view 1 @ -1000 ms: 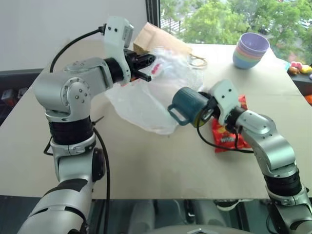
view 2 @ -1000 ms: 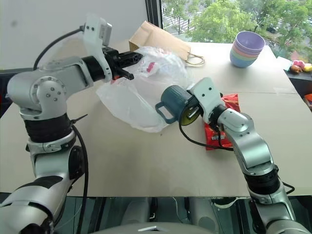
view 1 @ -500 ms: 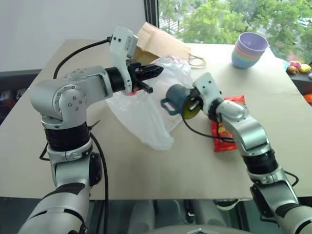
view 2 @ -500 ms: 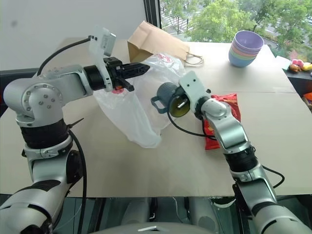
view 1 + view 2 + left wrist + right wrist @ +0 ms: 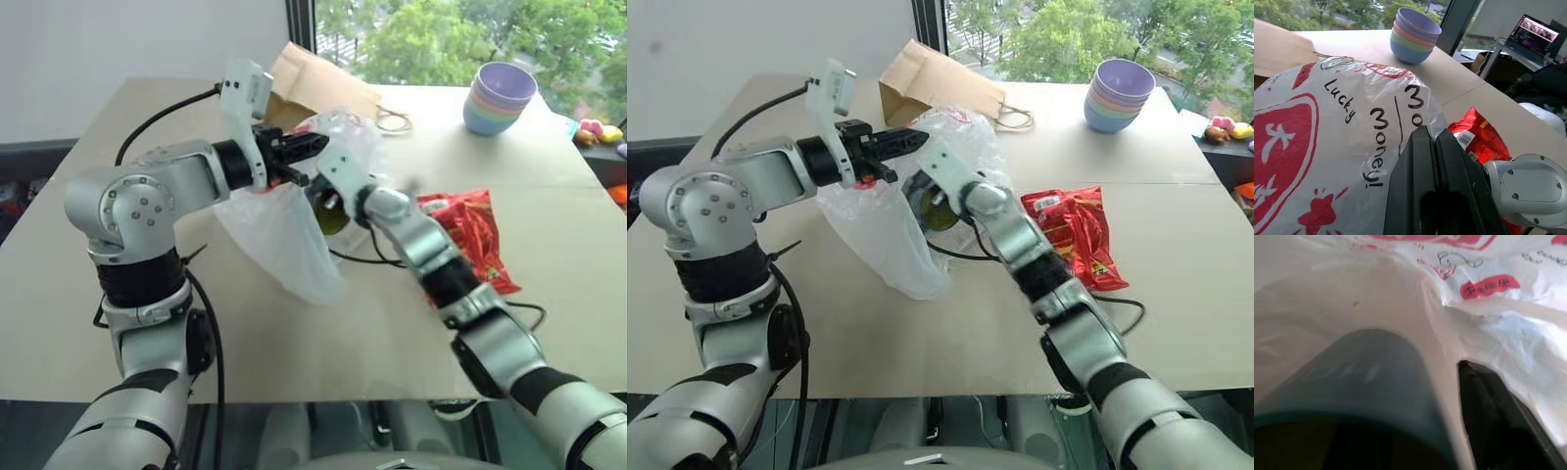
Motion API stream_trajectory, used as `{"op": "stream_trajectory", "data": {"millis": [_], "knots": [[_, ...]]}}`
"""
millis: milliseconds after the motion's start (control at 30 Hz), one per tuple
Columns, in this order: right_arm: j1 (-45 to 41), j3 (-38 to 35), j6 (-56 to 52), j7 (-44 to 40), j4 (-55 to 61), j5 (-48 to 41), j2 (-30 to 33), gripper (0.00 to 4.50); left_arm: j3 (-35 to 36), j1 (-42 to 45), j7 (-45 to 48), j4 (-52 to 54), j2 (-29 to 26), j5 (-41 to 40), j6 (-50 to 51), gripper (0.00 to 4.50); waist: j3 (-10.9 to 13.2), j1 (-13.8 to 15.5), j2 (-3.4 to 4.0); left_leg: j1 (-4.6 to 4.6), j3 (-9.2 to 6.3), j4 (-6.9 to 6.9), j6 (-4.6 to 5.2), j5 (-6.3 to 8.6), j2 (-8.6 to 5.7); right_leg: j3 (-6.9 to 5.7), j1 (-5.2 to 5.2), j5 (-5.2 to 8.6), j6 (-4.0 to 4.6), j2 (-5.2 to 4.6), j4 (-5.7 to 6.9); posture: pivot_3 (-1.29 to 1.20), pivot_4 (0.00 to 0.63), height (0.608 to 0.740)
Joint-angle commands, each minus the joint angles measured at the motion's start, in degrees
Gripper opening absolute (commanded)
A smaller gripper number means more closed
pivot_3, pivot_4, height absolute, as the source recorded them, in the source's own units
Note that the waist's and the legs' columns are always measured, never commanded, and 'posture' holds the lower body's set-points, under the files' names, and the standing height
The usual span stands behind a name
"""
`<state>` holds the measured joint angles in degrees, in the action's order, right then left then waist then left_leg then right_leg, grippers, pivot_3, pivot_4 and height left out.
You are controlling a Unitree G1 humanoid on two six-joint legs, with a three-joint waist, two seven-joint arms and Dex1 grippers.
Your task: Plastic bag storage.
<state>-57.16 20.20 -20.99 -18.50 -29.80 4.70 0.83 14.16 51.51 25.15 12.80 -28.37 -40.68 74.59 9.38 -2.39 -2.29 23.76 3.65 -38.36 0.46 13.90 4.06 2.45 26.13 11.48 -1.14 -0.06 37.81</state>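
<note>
The beige table (image 5: 1176,323) stands by a window (image 5: 1058,29) with trees beyond. The left gripper (image 5: 906,142) is clamped on the bag (image 5: 882,235), holding it above the table. The right gripper (image 5: 1449,396), jaws apart, has pushed the mug (image 5: 1352,382) inside since earlier.

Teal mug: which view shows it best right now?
Right wrist view: the teal mug sits close up against the plastic bag. Both eye views give its open end, with the olive inside uncovered. The left wrist view gives nothing recognisable of it.
</note>
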Motion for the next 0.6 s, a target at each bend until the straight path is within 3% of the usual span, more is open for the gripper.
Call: {"op": "stream_trajectory", "data": {"millis": [33, 67, 100, 300, 433, 600], "knots": [[-1.5, -2.4, 1.9, -0.5, 3.6, 0.6, 1.3, 3.80, 0.3, 0.2, 1.2, -0.9, -1.7, 0.2, -2.7, 0.00, 0.0, 0.3, 0.00, 0.03, -0.02, 0.00, 0.00, 0.00, -0.03, -0.01, -0.01, 0.00, 0.00, -0.04, -0.02, 0.00, 0.150, 0.740], [-0.4, -2.4, 0.9, -1.7, 6.3, 0.6, 2.3, 4.28, -0.6, -0.1, 1.9, -1.7, -2.6, 0.9, -3.9, 0.00, 0.0, 0.4, 0.00, 0.05, -0.01, 0.00, 0.00, 0.00, -0.06, -0.01, -0.01, 0.00, -0.01, -0.09, -0.04, 0.00, 0.150, 0.740], [1.0, -2.3, -0.3, -3.2, 9.6, 0.3, 3.3, 4.48, -1.4, -0.4, 2.7, -2.3, -3.3, 1.4, -4.9, 0.00, 0.0, 0.4, 0.00, 0.08, -0.02, 0.00, 0.00, 0.00, -0.09, 0.00, -0.01, -0.01, -0.01, -0.11, -0.07, 0.00, 0.150, 0.740], [12.4, -7.2, -16.4, -12.8, 39.9, -10.1, 10.6, 4.48, -2.8, -1.1, 5.9, -7.1, -6.2, 2.9, -9.0, 0.00, 0.0, 0.5, 0.01, 0.11, -0.11, 0.04, -0.01, 0.01, -0.11, -0.04, 0.00, 0.01, -0.02, -0.09, -0.08, 0.00, 0.150, 0.740], [17.0, -9.7, -23.5, -13.7, 52.2, -12.9, 15.8, 4.48, -2.8, -2.1, 7.3, -9.8, -7.1, 3.6, -11.0, 0.00, 0.0, 0.1, 0.02, 0.01, -0.07, 0.03, 0.00, 0.01, -0.10, 0.00, 0.00, 0.02, -0.02, -0.04, 0.03, 0.00, 0.150, 0.740], [26.3, -12.6, -29.3, -17.6, 67.0, -16.1, 27.0, 4.48, -4.1, -2.0, 11.2, -9.8, -7.7, 3.1, -13.5, 0.00, 0.0, 0.6, 0.02, -0.02, -0.10, 0.01, 0.00, 0.00, -0.09, -0.02, -0.03, 0.04, -0.03, 0.00, 0.04, 0.00, 0.150, 0.740]]}}
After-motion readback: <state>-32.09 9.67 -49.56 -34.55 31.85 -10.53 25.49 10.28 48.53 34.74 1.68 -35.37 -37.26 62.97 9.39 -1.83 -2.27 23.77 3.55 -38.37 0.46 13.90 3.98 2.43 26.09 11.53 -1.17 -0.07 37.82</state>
